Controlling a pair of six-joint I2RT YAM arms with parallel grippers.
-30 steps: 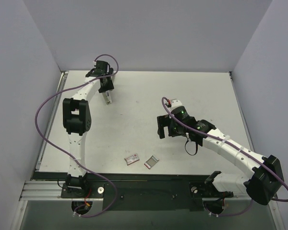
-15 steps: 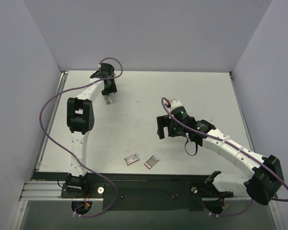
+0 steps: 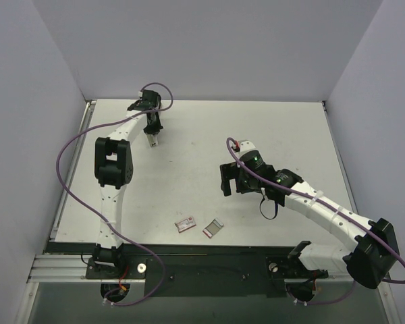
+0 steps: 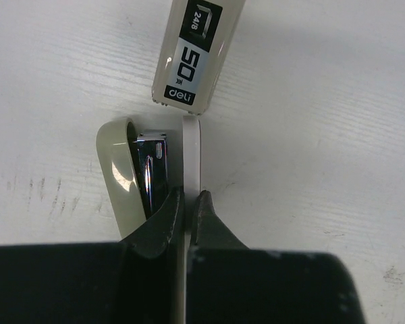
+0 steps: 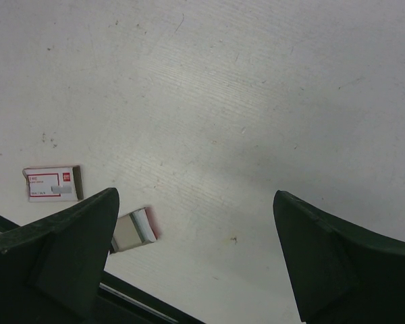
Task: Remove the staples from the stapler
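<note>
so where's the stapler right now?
Top view: the stapler sits toward the back left of the table, at the left gripper, which is shut on a thin pale strip of it.

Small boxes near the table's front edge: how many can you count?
2. The red-and-white box lies on the left; the grey box lies just right of it, not touching. Others could be hidden from view.
</note>
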